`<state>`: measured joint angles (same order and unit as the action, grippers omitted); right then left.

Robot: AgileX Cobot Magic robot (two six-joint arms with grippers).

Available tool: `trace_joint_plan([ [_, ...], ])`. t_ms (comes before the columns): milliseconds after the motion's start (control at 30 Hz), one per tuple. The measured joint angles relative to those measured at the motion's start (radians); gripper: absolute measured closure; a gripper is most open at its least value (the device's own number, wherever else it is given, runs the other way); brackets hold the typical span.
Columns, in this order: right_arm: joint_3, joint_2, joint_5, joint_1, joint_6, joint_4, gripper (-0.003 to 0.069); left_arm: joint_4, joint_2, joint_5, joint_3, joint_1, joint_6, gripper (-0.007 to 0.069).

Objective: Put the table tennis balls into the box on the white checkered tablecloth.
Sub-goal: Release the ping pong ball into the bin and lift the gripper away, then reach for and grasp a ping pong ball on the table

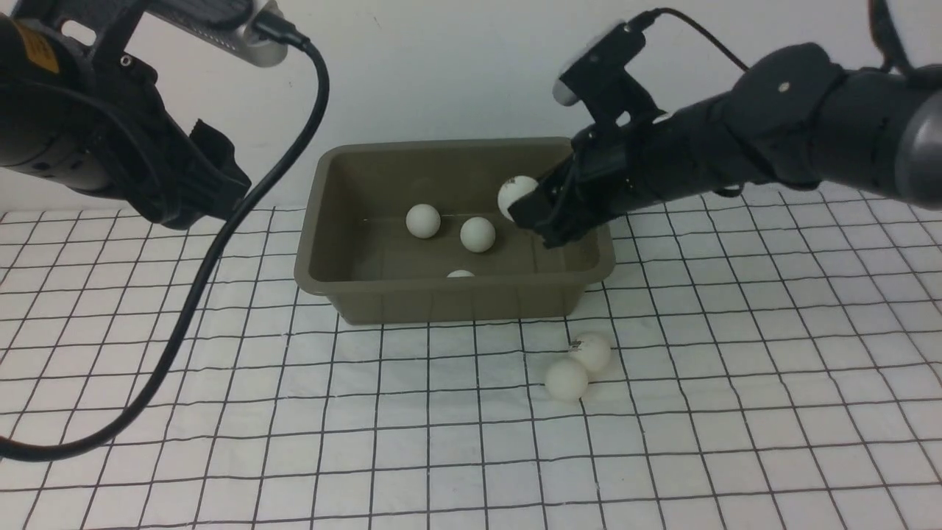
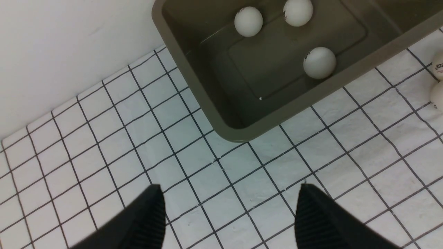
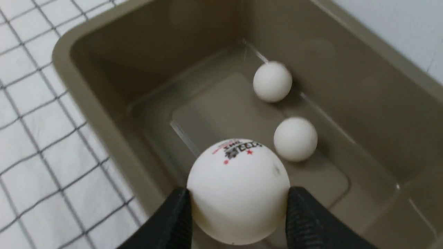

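The olive-brown box (image 1: pixel 335 243) stands at the back middle of the white checkered tablecloth (image 1: pixel 221 412). Three table tennis balls lie inside it, two near the middle (image 1: pixel 423 220) (image 1: pixel 477 234) and one (image 1: pixel 461 274) half hidden behind the front wall. My right gripper (image 1: pixel 526 202) is shut on a fourth ball (image 3: pixel 238 190) with a red and black logo, held above the box's right part. Two more balls (image 1: pixel 591 352) (image 1: pixel 566 379) touch each other on the cloth in front of the box. My left gripper (image 2: pixel 228 200) hangs open and empty over bare cloth left of the box.
A thick black cable (image 1: pixel 221 258) droops from the left arm down to the cloth at the left edge. A white wall (image 1: pixel 456 66) rises just behind the box. The box's near corner (image 2: pixel 238 133) lies ahead of the left gripper.
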<state>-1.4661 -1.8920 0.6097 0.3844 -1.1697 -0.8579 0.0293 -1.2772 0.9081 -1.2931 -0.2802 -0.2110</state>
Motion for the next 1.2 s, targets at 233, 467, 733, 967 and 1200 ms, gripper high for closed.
trace_joint_plan([
  [233, -0.063, -0.040, -0.003, -0.007, -0.016, -0.011, 0.0225, -0.001, 0.000, 0.000, 0.000, 0.000, 0.000, 0.0174],
  [467, -0.068, 0.091, 0.160, -0.123, 0.049, 0.127, 0.0199, -0.001, 0.000, 0.000, 0.000, 0.000, 0.000, 0.0174],
  [733, -0.070, 0.178, 0.473, -0.189, 0.256, 0.402, 0.0206, -0.001, 0.000, -0.027, 0.000, 0.000, 0.000, 0.0174],
  [967, 0.027, 0.240, 0.509, -0.189, 0.320, 0.457, 0.0206, -0.001, 0.000, -0.027, 0.000, 0.000, 0.000, 0.0174],
  [1200, 0.195, 0.316, 0.414, -0.189, 0.370, 0.415, 0.0206, -0.001, 0.000, -0.027, 0.000, 0.000, 0.000, 0.0174],
])
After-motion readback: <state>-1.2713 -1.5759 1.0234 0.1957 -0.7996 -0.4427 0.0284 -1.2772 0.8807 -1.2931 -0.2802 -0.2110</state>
